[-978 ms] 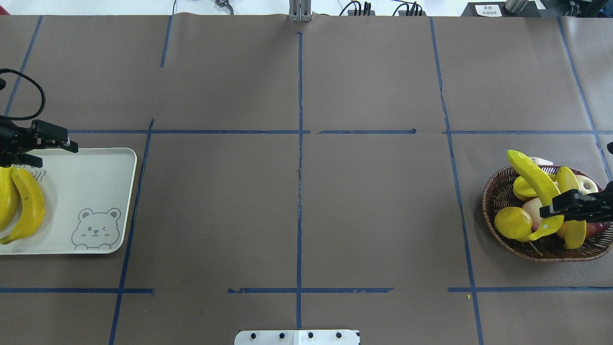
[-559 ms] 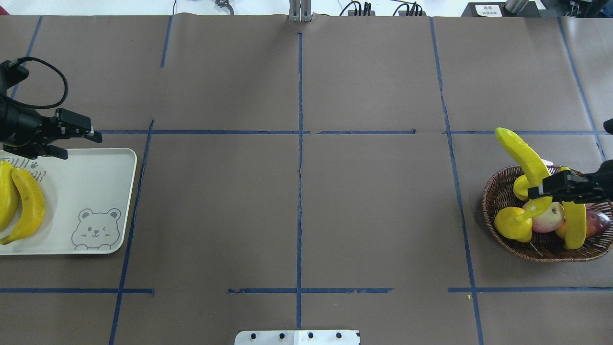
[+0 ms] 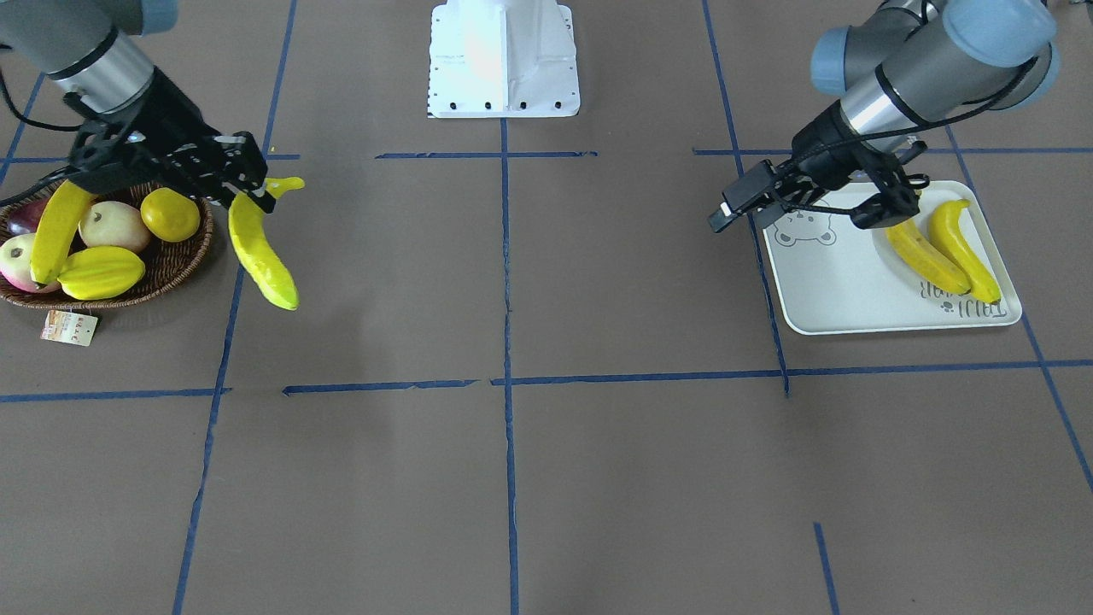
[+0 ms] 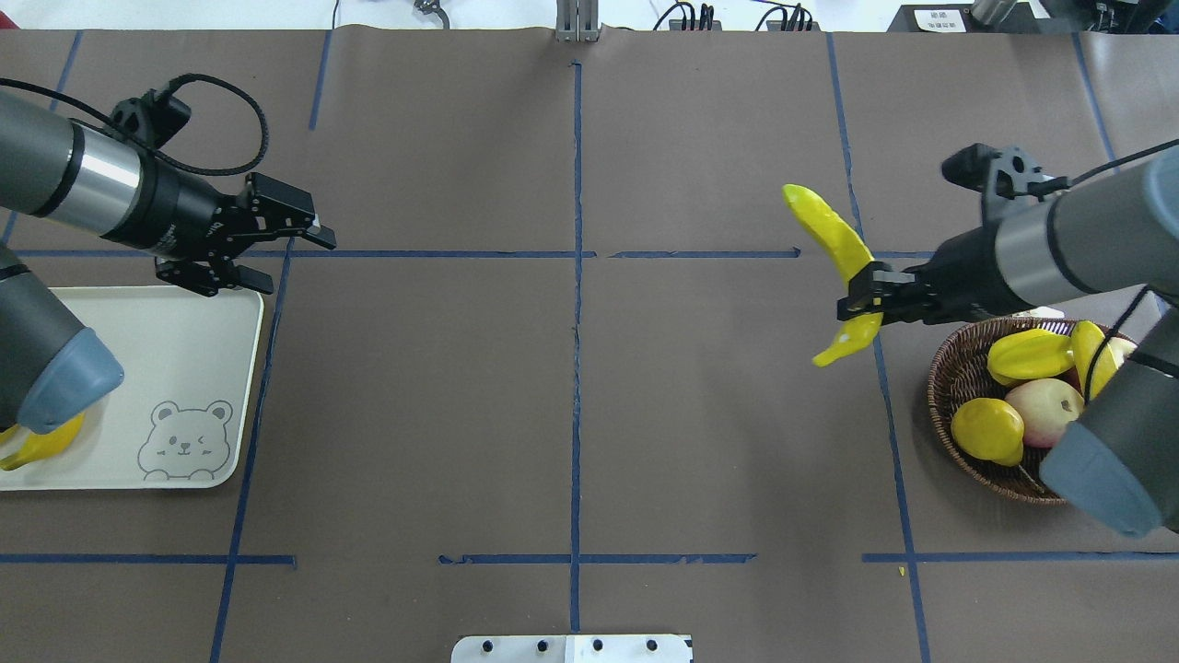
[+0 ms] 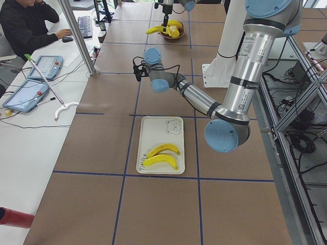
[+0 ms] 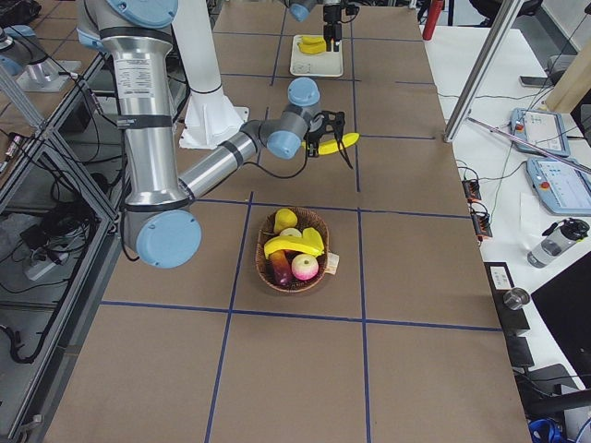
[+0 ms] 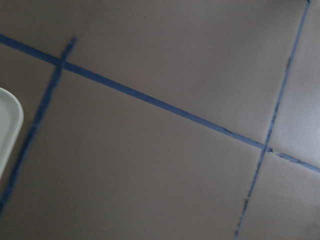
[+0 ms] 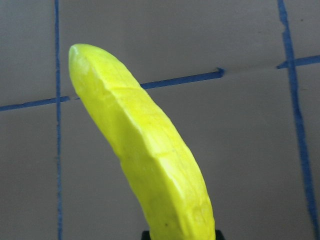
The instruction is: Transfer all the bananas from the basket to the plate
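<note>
My right gripper [image 4: 861,299] is shut on a yellow banana [image 4: 829,235] and holds it in the air to the left of the wicker basket [image 4: 953,378]; the front view shows this banana [image 3: 260,256] hanging beside the basket [image 3: 184,260]. It fills the right wrist view [image 8: 150,150]. One banana [image 3: 55,226] lies in the basket. My left gripper [image 4: 293,262] is open and empty, above the table past the plate's [image 4: 184,368] far right corner. Two bananas [image 3: 922,252] [image 3: 961,248] lie on the plate [image 3: 837,290].
The basket also holds a starfruit [image 3: 101,272], a lemon [image 3: 171,213] and apples [image 3: 111,226]; its paper tag [image 3: 68,327] lies on the table. Blue tape lines cross the brown table. The robot base [image 3: 504,60] stands at the near edge. An operator [image 5: 30,23] sits at the far side.
My right gripper has lifted the banana out of the basket and carried it left toward the middle. My left gripper has moved right, off the plate.
</note>
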Robot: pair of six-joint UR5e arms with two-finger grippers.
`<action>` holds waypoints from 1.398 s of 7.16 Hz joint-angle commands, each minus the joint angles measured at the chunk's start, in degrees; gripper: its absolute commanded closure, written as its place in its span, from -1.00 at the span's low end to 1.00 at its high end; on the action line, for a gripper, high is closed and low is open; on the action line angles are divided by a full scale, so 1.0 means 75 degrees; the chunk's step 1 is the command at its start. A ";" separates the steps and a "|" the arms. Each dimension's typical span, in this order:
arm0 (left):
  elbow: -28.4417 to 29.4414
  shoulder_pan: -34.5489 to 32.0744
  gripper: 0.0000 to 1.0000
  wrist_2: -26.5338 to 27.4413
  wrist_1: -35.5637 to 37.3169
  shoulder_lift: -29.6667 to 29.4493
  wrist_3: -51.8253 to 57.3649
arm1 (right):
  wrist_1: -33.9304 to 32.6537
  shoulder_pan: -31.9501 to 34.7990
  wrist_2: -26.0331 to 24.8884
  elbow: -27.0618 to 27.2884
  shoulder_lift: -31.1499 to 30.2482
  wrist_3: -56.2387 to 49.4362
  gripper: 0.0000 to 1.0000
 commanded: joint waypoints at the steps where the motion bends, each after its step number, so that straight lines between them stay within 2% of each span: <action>1: 0.0052 0.0435 -0.99 0.0198 -0.0135 -0.0840 -0.0968 | -0.1886 -0.1493 -0.1432 0.0139 0.1975 0.0841 0.99; 2: 0.0088 0.0750 -0.98 0.0605 -0.0147 -0.1251 -0.1356 | -0.1890 -0.1977 -0.1950 0.0116 0.2236 0.1021 0.99; 3: 0.0100 0.0997 -0.98 0.0772 -0.0147 -0.1475 -0.1418 | -0.1890 -0.2190 -0.2106 0.0104 0.2413 0.1092 0.99; 6: 0.0100 0.1548 -0.98 0.1112 -0.0147 -0.2016 -0.1804 | -0.1855 -0.2578 -0.2457 0.0069 0.2741 0.1257 0.99; 9: 0.0205 0.2216 -0.94 0.2118 -0.0088 -0.2450 -0.1969 | -0.1843 -0.2708 -0.2529 0.0057 0.2883 0.1257 0.99; 10: 0.0263 0.2230 -0.92 0.2168 -0.0088 -0.2497 -0.1969 | -0.1843 -0.2720 -0.2529 0.0069 0.2884 0.1257 0.99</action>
